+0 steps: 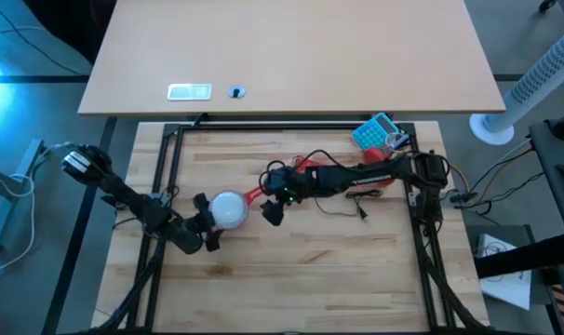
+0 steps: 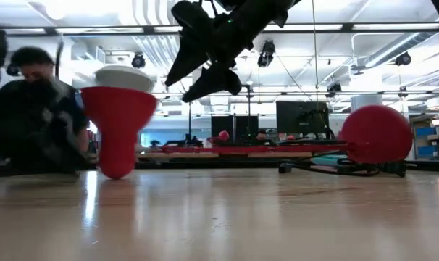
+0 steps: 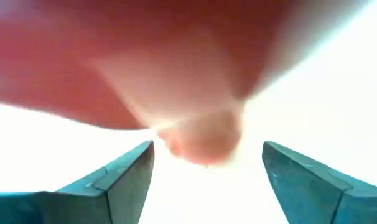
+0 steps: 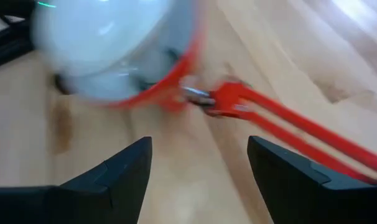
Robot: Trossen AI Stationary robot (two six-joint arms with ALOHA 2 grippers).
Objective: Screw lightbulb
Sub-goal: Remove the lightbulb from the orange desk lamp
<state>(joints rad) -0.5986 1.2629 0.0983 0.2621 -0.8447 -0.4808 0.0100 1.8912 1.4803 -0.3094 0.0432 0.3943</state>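
The bulb (image 1: 229, 208) is sitting dome-up in the red shade (image 2: 118, 119), which is standing mouth-up on the table (image 1: 310, 270) (in the low view its white dome is showing just above the rim). The left gripper (image 1: 206, 224) is flanking the shade's narrow neck, its fingers (image 3: 114, 180) spread wide and gripping nothing. The right gripper (image 1: 271, 207) is hovering just beside the shade, above the lamp's red arm (image 4: 288, 124), jaws wide and empty. The step looks like steadying the lamp for screwing. Next, the left likely needs to be closing on the neck while the right is reaching over to take the dome and twist.
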